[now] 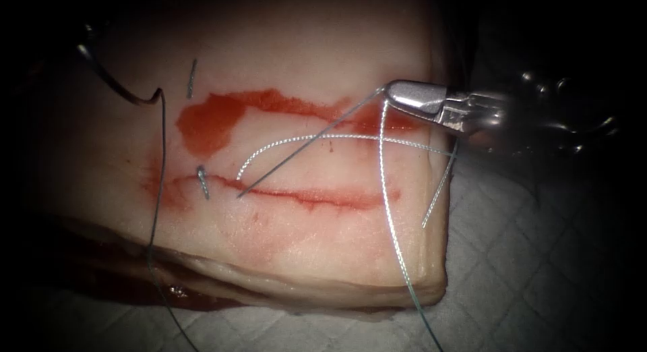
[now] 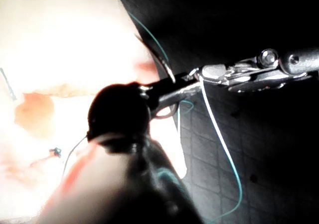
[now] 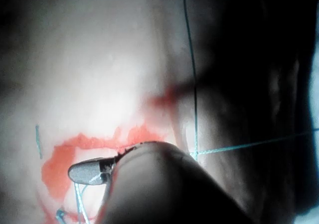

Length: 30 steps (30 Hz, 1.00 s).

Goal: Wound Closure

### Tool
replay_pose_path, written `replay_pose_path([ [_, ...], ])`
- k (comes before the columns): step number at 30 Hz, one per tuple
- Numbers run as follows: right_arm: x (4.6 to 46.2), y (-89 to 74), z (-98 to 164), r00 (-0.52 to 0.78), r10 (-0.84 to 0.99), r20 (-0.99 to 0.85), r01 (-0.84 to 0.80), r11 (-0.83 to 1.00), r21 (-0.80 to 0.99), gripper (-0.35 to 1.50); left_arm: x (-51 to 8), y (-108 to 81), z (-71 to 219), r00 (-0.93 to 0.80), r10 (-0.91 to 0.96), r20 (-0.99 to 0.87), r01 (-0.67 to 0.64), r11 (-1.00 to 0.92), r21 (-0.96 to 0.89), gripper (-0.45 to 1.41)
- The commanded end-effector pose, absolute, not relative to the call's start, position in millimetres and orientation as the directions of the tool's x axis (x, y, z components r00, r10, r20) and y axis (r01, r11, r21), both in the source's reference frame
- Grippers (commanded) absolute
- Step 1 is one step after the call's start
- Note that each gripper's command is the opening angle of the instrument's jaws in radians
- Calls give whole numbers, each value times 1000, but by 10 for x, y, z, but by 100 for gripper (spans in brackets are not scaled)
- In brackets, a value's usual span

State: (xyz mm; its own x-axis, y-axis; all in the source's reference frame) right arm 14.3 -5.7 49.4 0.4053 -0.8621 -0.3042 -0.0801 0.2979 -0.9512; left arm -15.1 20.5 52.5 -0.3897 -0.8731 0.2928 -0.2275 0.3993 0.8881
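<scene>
The thin curved steel needle [image 1: 121,89] was held clear of the pale pork tissue [image 1: 303,244], up past the left end of the long red cut [image 1: 303,195]. It was gripped by the left tool [image 2: 167,92], fingers clenched; where along its curve could not be told. The thin blue-grey thread [image 1: 387,190] was pinched in the right tool [image 1: 391,91], its fingers [image 1: 418,96] squeezed together above the cut's right end. The needle was judged stiff, slippery and sharp, best taken on its body. The thread was judged light and floppy.

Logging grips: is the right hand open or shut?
Shut on the thread: the right hand shows no gap at its tip, where thread leaves across the tissue.
</scene>
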Motion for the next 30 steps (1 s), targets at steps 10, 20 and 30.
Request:
replay_pose_path([
  [10,-11,4,469,607,-774,-181,-46,193,-980,-35,-157,206,530,-389,-873,292,-229,399,888,-45],
  [20,-137,35,444,763,-644,-63,43,147,-988,-35,-156,206,530,-389,-874,292,-230,399,888,-45],
  [30,-25,-59,495,467,-880,86,326,81,-942,52,-157,206,531,-390,-873,292,-229,399,888,-45],
])
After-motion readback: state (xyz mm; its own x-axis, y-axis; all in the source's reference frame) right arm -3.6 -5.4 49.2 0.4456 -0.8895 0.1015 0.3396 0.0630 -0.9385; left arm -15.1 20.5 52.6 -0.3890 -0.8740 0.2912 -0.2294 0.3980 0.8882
